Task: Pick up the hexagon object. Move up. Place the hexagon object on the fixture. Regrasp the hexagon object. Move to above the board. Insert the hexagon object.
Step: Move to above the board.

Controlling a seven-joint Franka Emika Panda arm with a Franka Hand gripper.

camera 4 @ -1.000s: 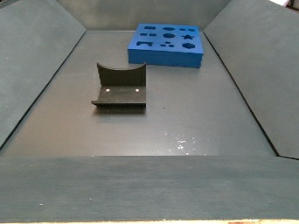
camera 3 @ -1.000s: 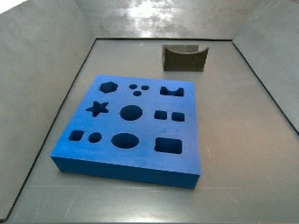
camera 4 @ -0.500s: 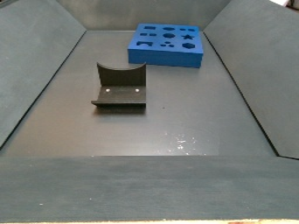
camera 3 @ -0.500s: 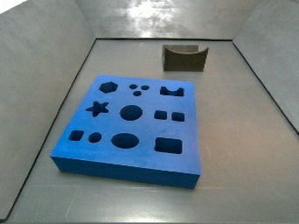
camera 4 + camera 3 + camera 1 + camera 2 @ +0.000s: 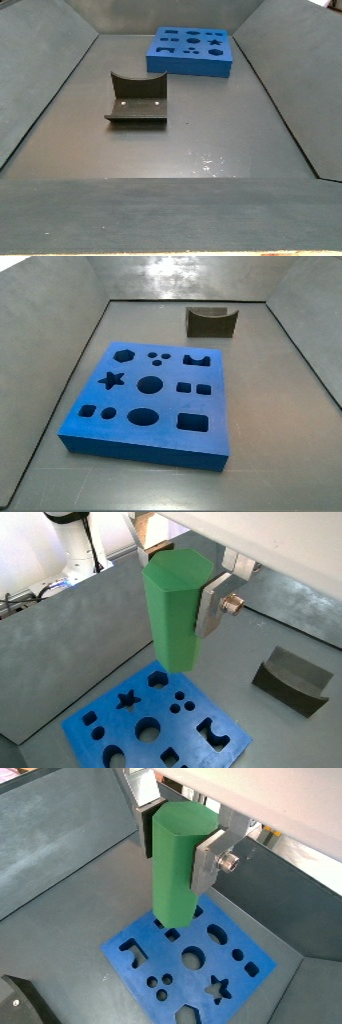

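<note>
Most steps look done: gripper (image 5: 201, 597) clamped on the hexagon object (image 5: 175, 612), high above the board (image 5: 154, 717), fixture (image 5: 211, 323) empty at one o'clock, only insertion left.

- In a wrist view, the pincer (image 5: 171, 574) holds the hexagon object (image 5: 175, 612) between its silver finger plates; one finger (image 5: 214, 604) presses against the bar's side.
- The green bar points lengthwise down toward the board (image 5: 160, 719), its lower end well above the blue surface.
- The board lies flat on the grey floor (image 5: 67, 642), its star, round and crown-shaped holes unoccupied.
- The fixture (image 5: 294, 680) stands on the floor beside the board, apart from it.
</note>
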